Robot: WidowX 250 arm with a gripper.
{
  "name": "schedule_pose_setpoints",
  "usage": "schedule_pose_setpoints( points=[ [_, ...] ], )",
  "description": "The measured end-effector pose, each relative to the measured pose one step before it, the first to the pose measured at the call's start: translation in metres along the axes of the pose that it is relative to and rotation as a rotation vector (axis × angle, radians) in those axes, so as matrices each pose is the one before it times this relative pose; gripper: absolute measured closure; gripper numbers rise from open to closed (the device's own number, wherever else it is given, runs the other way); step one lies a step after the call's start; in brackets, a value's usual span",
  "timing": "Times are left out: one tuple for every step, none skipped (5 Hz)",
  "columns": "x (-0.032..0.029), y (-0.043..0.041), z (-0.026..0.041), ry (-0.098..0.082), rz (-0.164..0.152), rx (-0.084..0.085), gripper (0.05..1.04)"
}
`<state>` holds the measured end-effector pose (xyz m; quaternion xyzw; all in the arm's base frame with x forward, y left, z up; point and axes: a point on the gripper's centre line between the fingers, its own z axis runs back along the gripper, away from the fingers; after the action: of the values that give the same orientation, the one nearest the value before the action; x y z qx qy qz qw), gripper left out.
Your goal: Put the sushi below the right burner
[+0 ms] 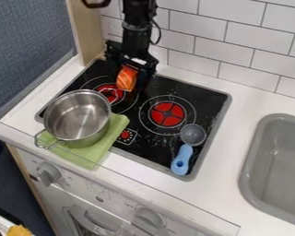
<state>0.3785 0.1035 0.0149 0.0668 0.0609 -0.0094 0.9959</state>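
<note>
The gripper (130, 76) hangs over the back left of the black stove, above the left burner (110, 92). It is shut on the orange-and-white sushi (127, 78), which hangs upright between its fingers. To the right and nearer the front lies the right burner (168, 114), a red disc inside white rings, with nothing on it.
A steel pot (78, 118) stands on a green cloth (91, 152) at the stove's left front. A scoop with a blue handle (182, 160) lies along the stove's right front. A grey sink (278, 166) is at the right; a tiled wall (236, 46) rises behind.
</note>
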Motion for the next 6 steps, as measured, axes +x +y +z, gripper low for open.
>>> schedule_pose_setpoints(
  points=[
    [0.00231,-0.00013,-0.00038,-0.0001,0.0084,0.0005,0.137],
    [0.00153,-0.00647,0.00018,-0.0044,-0.0035,-0.0054,0.414],
    [-0.00371,-0.01024,0.0173,-0.0528,0.0285,-0.0428,0.493],
    [-0.0085,-0.03195,0.0494,-0.1028,0.0027,-0.0417,0.493],
    [-0.03118,-0.04733,0.01107,0.0181,-0.0299,-0.0261,0.493],
    [-0.03991,-0.02328,-0.01432,0.0481,0.0225,0.01,0.493]
  ],
)
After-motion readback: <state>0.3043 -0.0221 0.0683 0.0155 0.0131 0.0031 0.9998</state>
